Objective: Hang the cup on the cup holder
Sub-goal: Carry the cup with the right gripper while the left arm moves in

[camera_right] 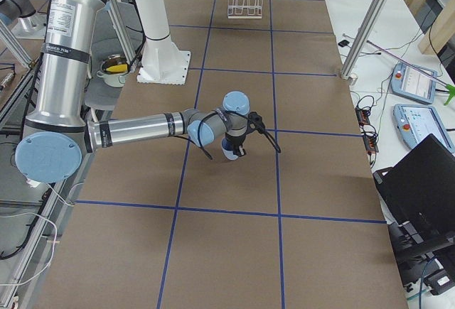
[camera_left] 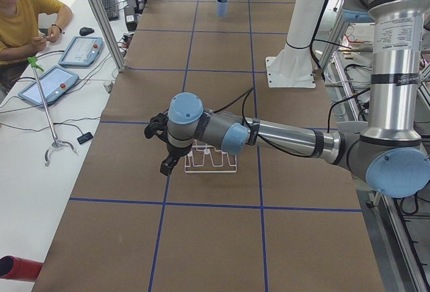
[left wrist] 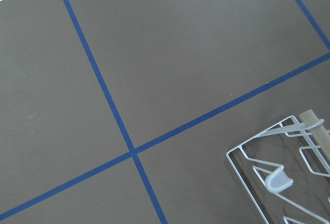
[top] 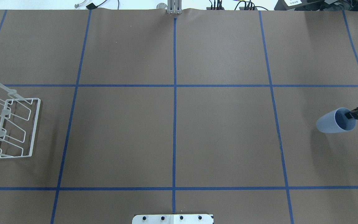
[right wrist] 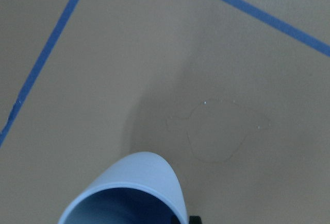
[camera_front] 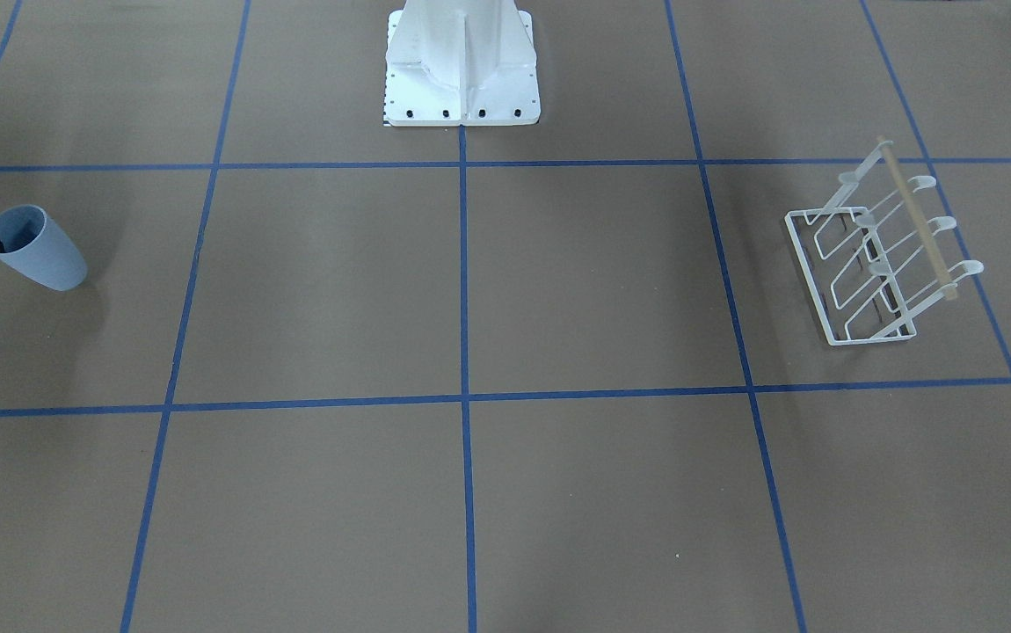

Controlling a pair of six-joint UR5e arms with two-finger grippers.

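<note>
Pinching the cup (top: 334,121) rim, right end effector (top: 351,115) closed.
Shallow grip may slip crossing to the distant cup holder (camera_front: 879,255).

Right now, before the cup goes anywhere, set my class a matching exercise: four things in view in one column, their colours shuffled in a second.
Things:
1. cup
2. rack
3. rod
4. tape lines

Colours:
A. white
B. dark blue
C. pale blue
D. light wood

Pairs: 1-C, 2-A, 3-D, 4-B
</note>
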